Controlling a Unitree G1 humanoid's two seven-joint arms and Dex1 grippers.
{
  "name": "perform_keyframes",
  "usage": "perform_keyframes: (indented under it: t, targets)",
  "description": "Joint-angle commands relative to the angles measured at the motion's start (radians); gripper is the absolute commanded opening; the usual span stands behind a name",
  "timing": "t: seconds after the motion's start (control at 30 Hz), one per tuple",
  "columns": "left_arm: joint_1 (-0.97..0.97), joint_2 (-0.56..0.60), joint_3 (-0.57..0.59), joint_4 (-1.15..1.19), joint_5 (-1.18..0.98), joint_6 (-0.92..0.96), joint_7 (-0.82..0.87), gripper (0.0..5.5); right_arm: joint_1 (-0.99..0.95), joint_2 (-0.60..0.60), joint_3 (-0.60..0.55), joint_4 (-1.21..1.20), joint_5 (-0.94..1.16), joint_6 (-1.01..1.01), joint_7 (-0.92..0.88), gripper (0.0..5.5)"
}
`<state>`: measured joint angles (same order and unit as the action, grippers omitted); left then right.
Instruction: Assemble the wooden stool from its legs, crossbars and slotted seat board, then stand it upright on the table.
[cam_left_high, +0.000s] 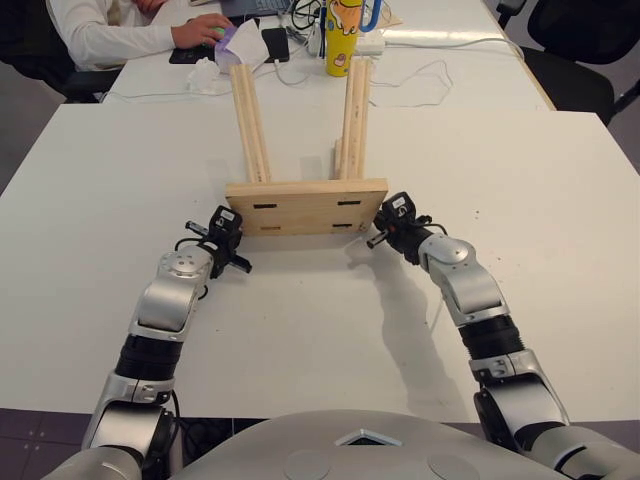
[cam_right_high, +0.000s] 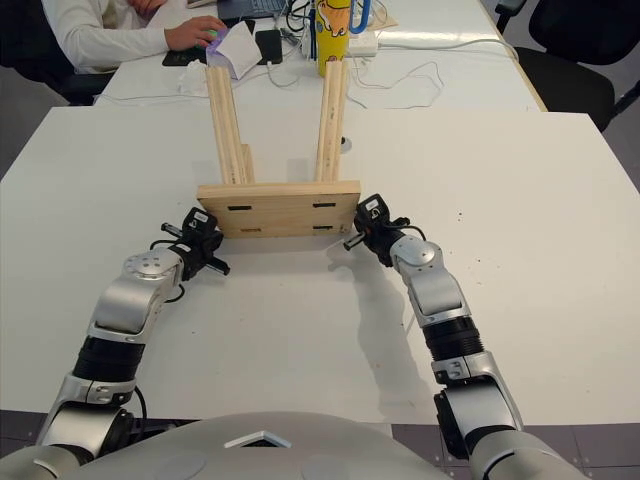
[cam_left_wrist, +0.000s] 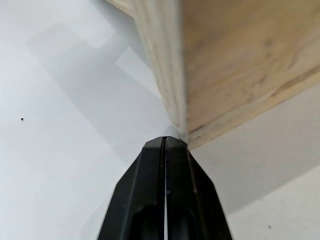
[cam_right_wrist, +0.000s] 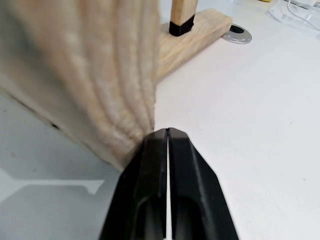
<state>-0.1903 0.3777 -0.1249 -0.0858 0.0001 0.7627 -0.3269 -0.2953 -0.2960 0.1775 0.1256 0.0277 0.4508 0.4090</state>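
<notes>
Closed black left hand (cam_left_wrist: 165, 145) and closed right hand (cam_right_wrist: 167, 135) flank the pale, grainy seat board (cam_left_high: 305, 207) (rectangular, slotted, on edge).

Seat board (cam_left_high: 305, 207) pale wood, dark slots; table (cam_left_high: 540, 200) white; left end effector (cam_left_wrist: 165, 145), right end effector (cam_right_wrist: 167, 134) black.

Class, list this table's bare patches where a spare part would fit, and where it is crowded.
Bare: the table left and right of the seat board, out to its edges, and its near middle. Crowded: the far table, with yellow cup and cables.
</notes>
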Motion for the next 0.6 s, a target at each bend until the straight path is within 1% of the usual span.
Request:
perform_keyframes:
  t: [0.03, 0.23, 0.6]
  targets:
    - [0.002, -0.032, 0.020, 0.000, -0.040, -0.062, -0.025, 0.00, 0.025, 0.012, 0.012, -0.029, 0.009, 0.017, 0.021, 0.03]
    - [0.018, -0.074, 0.040, -0.075, -0.119, -0.099, -0.080, 0.00, 0.035, 0.030, -0.013, -0.087, 0.049, 0.059, 0.037, 0.03]
    - [0.019, -0.066, 0.047, -0.106, -0.135, -0.097, -0.099, 0.00, 0.009, 0.033, -0.060, -0.208, 0.100, 0.152, 0.054, 0.03]
